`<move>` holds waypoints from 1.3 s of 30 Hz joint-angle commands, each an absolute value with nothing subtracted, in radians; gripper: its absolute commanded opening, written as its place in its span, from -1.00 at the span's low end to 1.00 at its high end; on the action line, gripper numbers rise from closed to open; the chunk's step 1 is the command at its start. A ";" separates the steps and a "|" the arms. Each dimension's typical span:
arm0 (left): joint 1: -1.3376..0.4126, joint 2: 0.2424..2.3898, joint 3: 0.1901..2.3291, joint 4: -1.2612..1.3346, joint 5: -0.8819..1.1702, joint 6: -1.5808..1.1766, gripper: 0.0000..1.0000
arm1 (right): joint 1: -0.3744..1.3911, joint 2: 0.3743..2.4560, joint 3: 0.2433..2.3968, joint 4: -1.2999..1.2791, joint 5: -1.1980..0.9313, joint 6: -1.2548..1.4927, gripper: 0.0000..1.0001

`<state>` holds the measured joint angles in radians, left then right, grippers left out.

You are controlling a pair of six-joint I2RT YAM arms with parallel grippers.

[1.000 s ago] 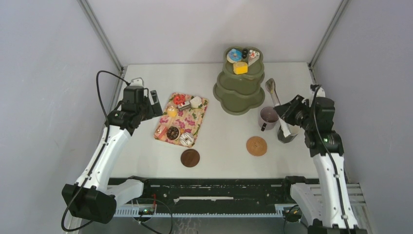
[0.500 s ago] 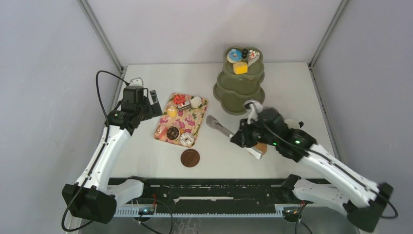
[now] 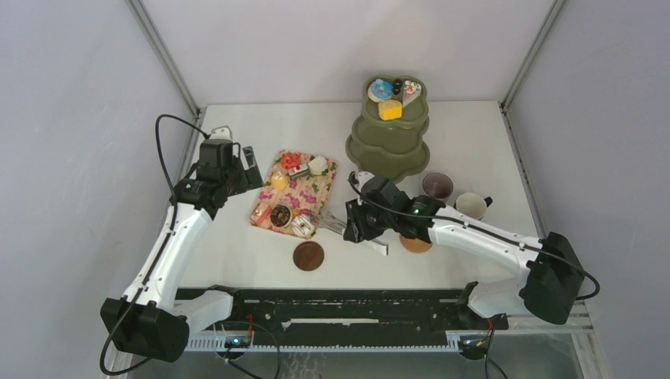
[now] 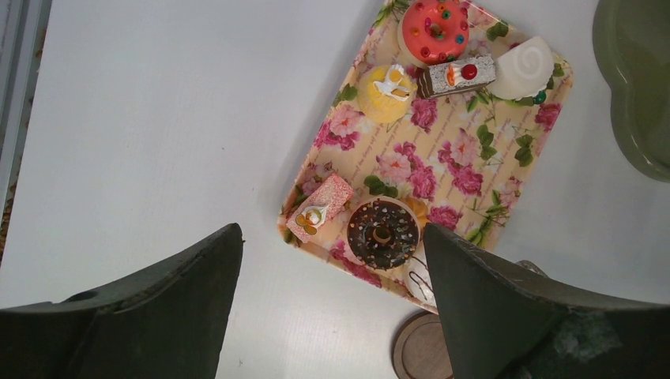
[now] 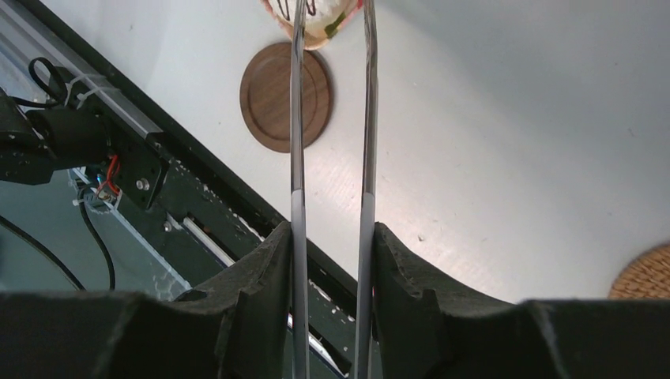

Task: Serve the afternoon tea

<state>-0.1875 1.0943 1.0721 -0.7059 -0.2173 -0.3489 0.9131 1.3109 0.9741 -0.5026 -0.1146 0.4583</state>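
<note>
Where the table runs nearest the arm bases, one dark wooden coaster (image 3: 308, 255) lies in the open. A woven coaster (image 3: 416, 244) to its right is partly hidden under the right arm (image 3: 474, 233). Just beyond, the right gripper (image 5: 330, 229) is clamped on the tongs (image 5: 296, 118). Their two blades reach the near corner of the floral tray (image 4: 466, 178) with the white donut (image 3: 303, 227) between them.

I count seven pastries on that tray, among them a chocolate donut (image 4: 383, 233), a pink slice (image 4: 320, 209) and a red donut (image 4: 433, 28). The left gripper (image 4: 332, 233) hangs at the tray's left, fingers wide apart and holding nothing.

Farther back on the right stand two mugs, the mauve mug (image 3: 437, 185) and the white mug (image 3: 472, 205), near each other. Farthest off, the tiered stand (image 3: 387, 154) carries four pieces on top: a blue donut (image 3: 380, 88), a yellow cube (image 3: 389, 110), a cake slice (image 3: 409, 91) and a small dark piece (image 3: 397, 85).
</note>
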 commanded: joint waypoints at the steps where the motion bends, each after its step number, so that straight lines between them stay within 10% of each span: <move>1: -0.181 1.073 1.094 -0.686 -0.222 -0.351 0.78 | 0.916 1.337 1.046 -0.399 -0.143 0.456 -0.08; 28: -0.176 1.077 1.085 -0.683 -0.232 -0.345 0.78 | 0.862 1.499 1.091 -0.391 -0.240 0.476 -0.03; 39: -0.173 1.074 1.082 -0.683 -0.231 -0.346 0.77 | 0.821 1.474 1.091 -0.383 -0.315 0.500 -0.74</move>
<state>-0.1818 1.0939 1.0721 -0.7059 -0.2180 -0.3485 0.8368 1.5063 1.0428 -0.4366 -0.2737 0.4816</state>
